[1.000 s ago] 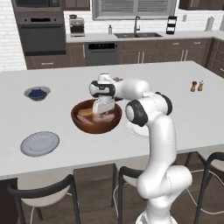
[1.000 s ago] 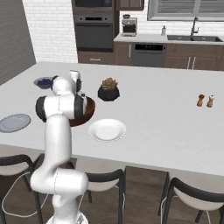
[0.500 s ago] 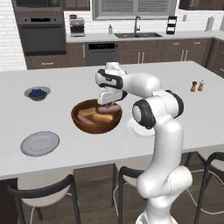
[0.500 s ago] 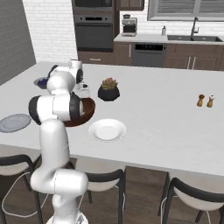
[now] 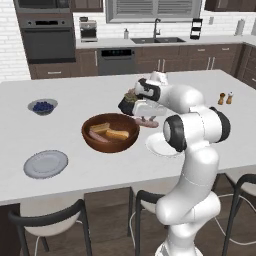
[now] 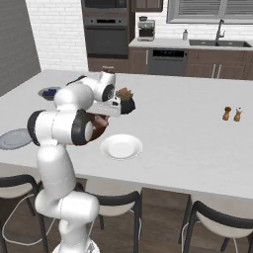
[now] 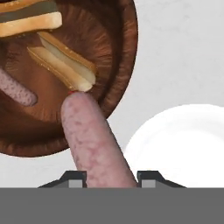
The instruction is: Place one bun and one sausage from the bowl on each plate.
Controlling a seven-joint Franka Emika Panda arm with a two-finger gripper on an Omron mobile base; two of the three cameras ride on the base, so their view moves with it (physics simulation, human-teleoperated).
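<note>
My gripper (image 5: 145,117) is shut on a pinkish sausage (image 5: 147,123), held above the counter between the brown wooden bowl (image 5: 89,142) and the white plate (image 5: 159,146). In the hand view the held sausage (image 7: 94,140) sticks out between the fingertips (image 7: 74,177), over the bowl's rim (image 7: 124,65), with the white plate (image 7: 188,144) to its right. Two buns (image 7: 65,65) (image 7: 30,17) and another sausage (image 7: 15,89) lie in the bowl. The grey-blue plate (image 5: 46,164) sits at the front left, bare.
A small grey bowl of blueberries (image 5: 42,106) stands at the back left. A dark potted plant (image 5: 129,102) is just behind the gripper. Two shakers (image 5: 225,98) stand at the far right. Stools line the counter's front edge.
The gripper has risen out of the bowl with the sausage and moved right, past the bowl's rim toward the white plate.
</note>
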